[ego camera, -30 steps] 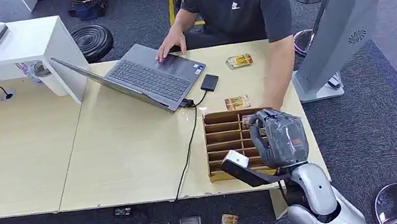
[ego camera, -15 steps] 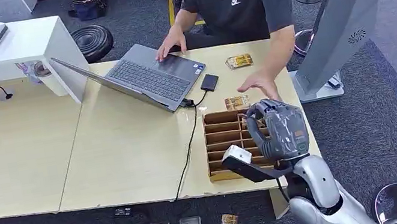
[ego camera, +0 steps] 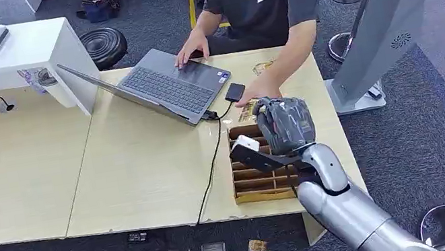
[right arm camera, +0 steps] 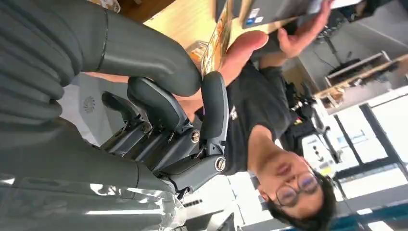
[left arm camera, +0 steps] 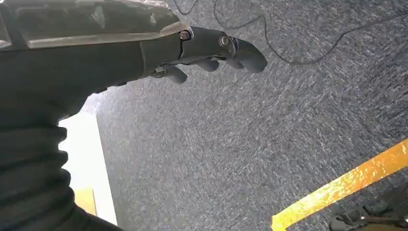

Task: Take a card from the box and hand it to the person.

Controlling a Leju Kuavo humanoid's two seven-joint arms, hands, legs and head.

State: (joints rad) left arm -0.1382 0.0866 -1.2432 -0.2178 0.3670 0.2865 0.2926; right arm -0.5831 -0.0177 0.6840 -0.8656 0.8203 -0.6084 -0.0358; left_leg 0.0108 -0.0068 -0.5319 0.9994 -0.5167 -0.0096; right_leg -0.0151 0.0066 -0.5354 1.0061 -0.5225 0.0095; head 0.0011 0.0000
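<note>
Dark grey fingers (right arm camera: 214, 103) and a thick thumb of the right hand (ego camera: 284, 123) pinch a card (right arm camera: 217, 41) by one end. In the right wrist view the card shows edge-on, a thin strip with orange and yellow print, its long axis running straight out from the fingertips past the person's hand (right arm camera: 243, 48), which is open beside its nearer part. In the head view the right hand hangs over the far end of the wooden box (ego camera: 252, 178), knuckles up, and a sliver of the card (ego camera: 247, 112) shows just past it, under the person's hand (ego camera: 260, 91) reaching across the table (ego camera: 139, 173). The box has rows of narrow slots and sits near the table's front right corner. Beyond it lie a small black drive (ego camera: 235, 92) on a cable and an open laptop (ego camera: 162, 88), where the person's other hand (ego camera: 191, 49) rests.

The left hand (left arm camera: 211, 55) hangs over grey carpet (left arm camera: 240, 144) beside a yellow floor stripe (left arm camera: 337, 190), fingers loosely curved and apart, holding nothing.
</note>
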